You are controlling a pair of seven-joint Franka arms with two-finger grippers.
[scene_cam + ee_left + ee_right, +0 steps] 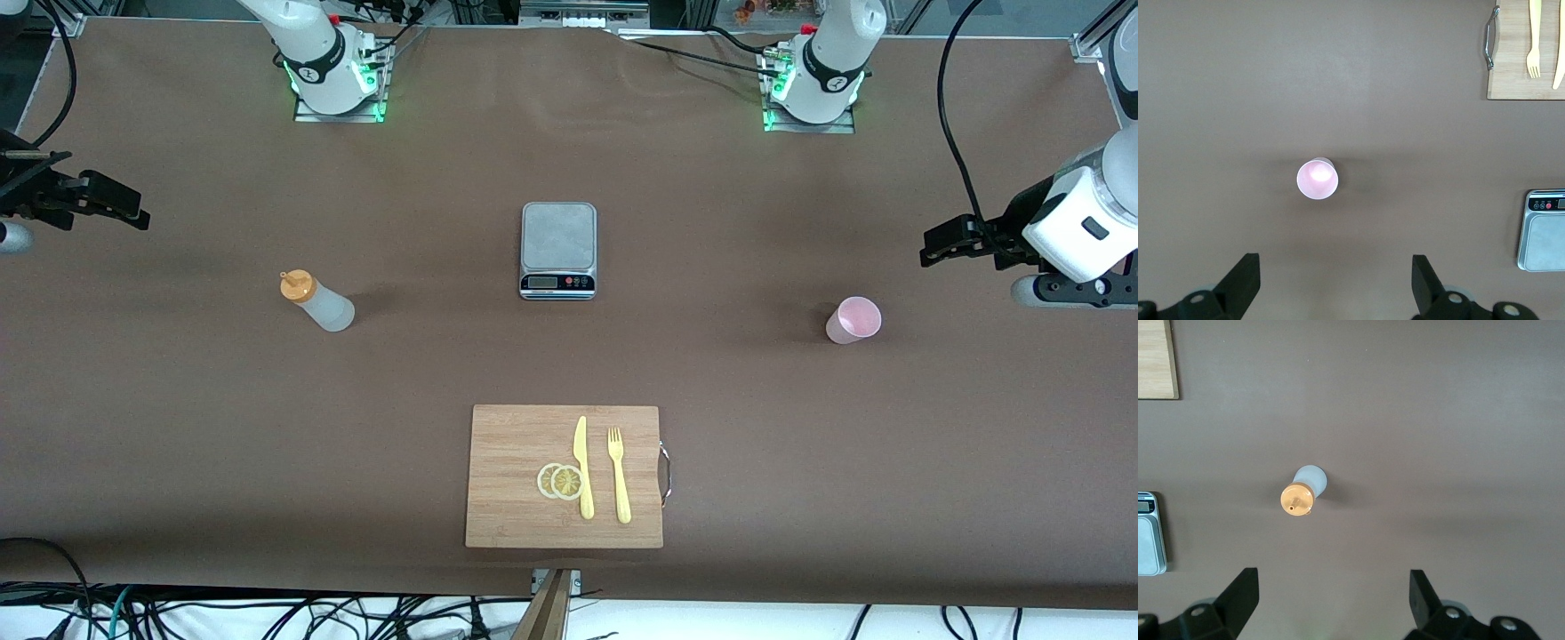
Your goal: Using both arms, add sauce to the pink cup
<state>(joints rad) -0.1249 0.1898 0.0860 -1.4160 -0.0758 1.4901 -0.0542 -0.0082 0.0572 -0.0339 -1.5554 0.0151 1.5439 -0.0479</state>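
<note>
While both sets of fingers hang spread wide and empty, nothing on the counter [178, 444] has been touched yet. Left gripper [1335, 280] hovers high at its own arm's end of the counter, fingers [1245, 273] apart, and the pink cup [1317, 179] stands upright almost directly below, mouth up. Right gripper [1331, 597] mirrors it at the other end, fingers [1241, 590] just as far apart, above the sauce [1303, 495] bottle, which stands upright with its orange cap on top.

Out from there: sauce [317, 302] and pink cup [853, 320] sit well apart, with the grey scale [557, 250] between them. Nearer the front camera lies the cutting board [564, 476] with a knife [582, 467], a fork [619, 476] and lemon slices [560, 481].

Risks, as I judge them: that cup looks light, so a descent slightly off centre could tip it or skid it away. The bottle is soft, so too firm a squeeze during pickup could squirt sauce early. And bringing the two together asks both arms to meet mid-counter, where the scale could get clipped.
</note>
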